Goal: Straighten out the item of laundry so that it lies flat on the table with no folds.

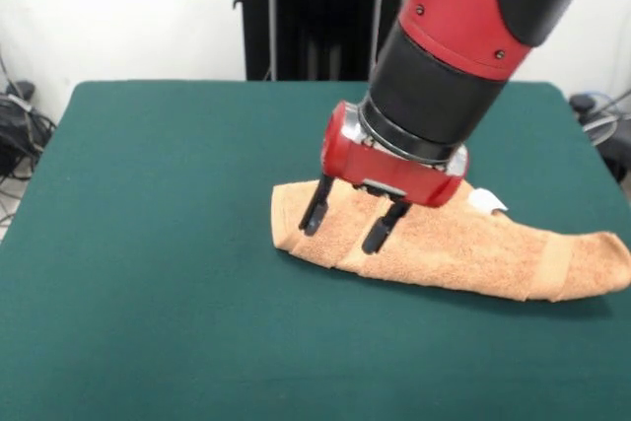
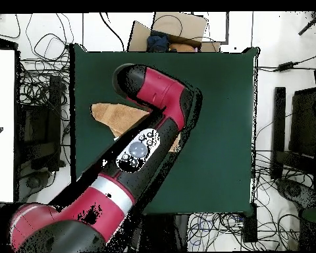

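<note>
A large bench (image 1: 148,244) with a dark green cloth-like top fills most of the front view. A red and black robot arm (image 1: 473,27) comes down from twelve o'clock and ends just above the middle of the bench.

The towel (image 1: 463,244), light orange-tan terry cloth, lies on the bench to the three o'clock side of centre in the front view. It is not flat: it is bunched into a long, narrow roll-like shape running from about nine o'clock to four o'clock, with a woven border band wrapping across it near the four o'clock end. A small white tag (image 1: 486,201) sticks up at its far edge. In the overhead view the arm covers most of the towel, so only one end shows, toward ten o'clock.

The gripper (image 1: 353,221) hangs over the nine o'clock end of the towel. Its two black fingers (image 1: 315,208) are spread apart and hold nothing; how high their tips are over the cloth, and whether they touch it, is hard to judge.

By my reading, the task is barely begun. Nothing is unfolded yet; the whole towel is left to be opened out and smoothed.
</note>
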{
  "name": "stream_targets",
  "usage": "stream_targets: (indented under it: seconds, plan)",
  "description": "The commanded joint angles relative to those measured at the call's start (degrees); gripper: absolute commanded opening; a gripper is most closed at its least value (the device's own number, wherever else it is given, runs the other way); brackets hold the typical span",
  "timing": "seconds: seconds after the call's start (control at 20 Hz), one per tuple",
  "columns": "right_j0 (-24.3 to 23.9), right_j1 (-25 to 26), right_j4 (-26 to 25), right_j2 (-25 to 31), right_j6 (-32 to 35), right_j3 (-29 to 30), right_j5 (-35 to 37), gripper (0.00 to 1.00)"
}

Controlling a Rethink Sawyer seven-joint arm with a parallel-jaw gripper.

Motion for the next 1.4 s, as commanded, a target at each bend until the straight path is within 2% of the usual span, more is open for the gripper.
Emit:
stream_targets:
  seconds: [0.05, 0.25, 0.4, 0.6, 0.75, 1.1, 1.3, 1.4]
  plan:
    - [-3.6, 7.2, -3.9, 3.2, 16.6, -9.6, 14.3, 1.00]
    - [-3.9, 7.6, -5.2, 2.0, 16.7, -10.7, 19.9, 1.00]
    - [-4.6, 7.6, -4.5, 4.2, 16.3, -9.5, 14.9, 1.00]
    - [-5.4, 7.0, -4.7, 4.1, 17.0, -8.5, 15.5, 1.00]
    - [-6.7, 5.0, -5.7, 5.9, 10.9, -7.6, 13.2, 1.00]
    - [-6.5, 3.7, -6.3, 8.9, 7.6, -3.9, 9.0, 1.00]
    - [-4.6, 4.2, -5.9, 7.4, 12.8, -2.7, 6.9, 1.00]
    - [-4.0, 3.1, -6.0, 8.6, 10.9, -2.1, 11.4, 1.00]
